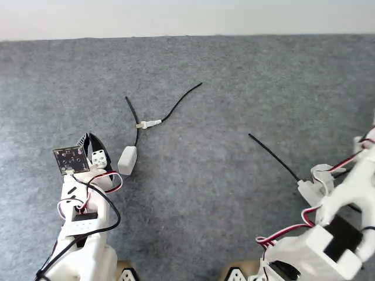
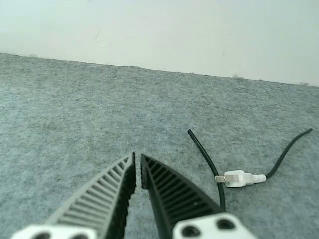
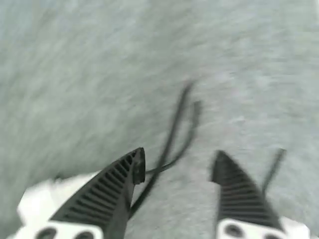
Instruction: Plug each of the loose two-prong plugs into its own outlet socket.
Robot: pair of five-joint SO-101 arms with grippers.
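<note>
Grey carpeted table (image 1: pixel 234 76), backed along its far edge by a white wall (image 1: pixel 176 17). Left arm (image 1: pixel 82 234), white, at the near left corner in the high view, with a camera board on its wrist. Left gripper (image 2: pixel 138 160) clenched on nothing: the black ribbed fingers (image 2: pixel 107 199) meet almost at their tips, low over bare carpet and pointing toward the wall. Right arm (image 1: pixel 328 234), white with red and black wiring, at the near right corner. Right gripper (image 3: pixel 177 162) released, its two fingers (image 3: pixel 117 194) spread well apart above the carpet, with thin black cord lying on the carpet between them; that view is blurred. Outlet socket (image 1: pixel 128 161), a white block on the carpet just beside the left gripper's right side, nothing plugged into it. Socket cord (image 1: pixel 132 108), black, running from the socket away toward the wall. Two-prong plug (image 1: pixel 150 124), white, lying flat beyond the socket, apart from it, prong end against the socket cord. Plug cord (image 1: pixel 181 99), black, curving off toward the far right. Second white block (image 1: pixel 307 191), partly under the right arm; plug or socket cannot be told. Third cord (image 1: pixel 272 155), black, straight, leading from that block toward the table's middle.
</note>
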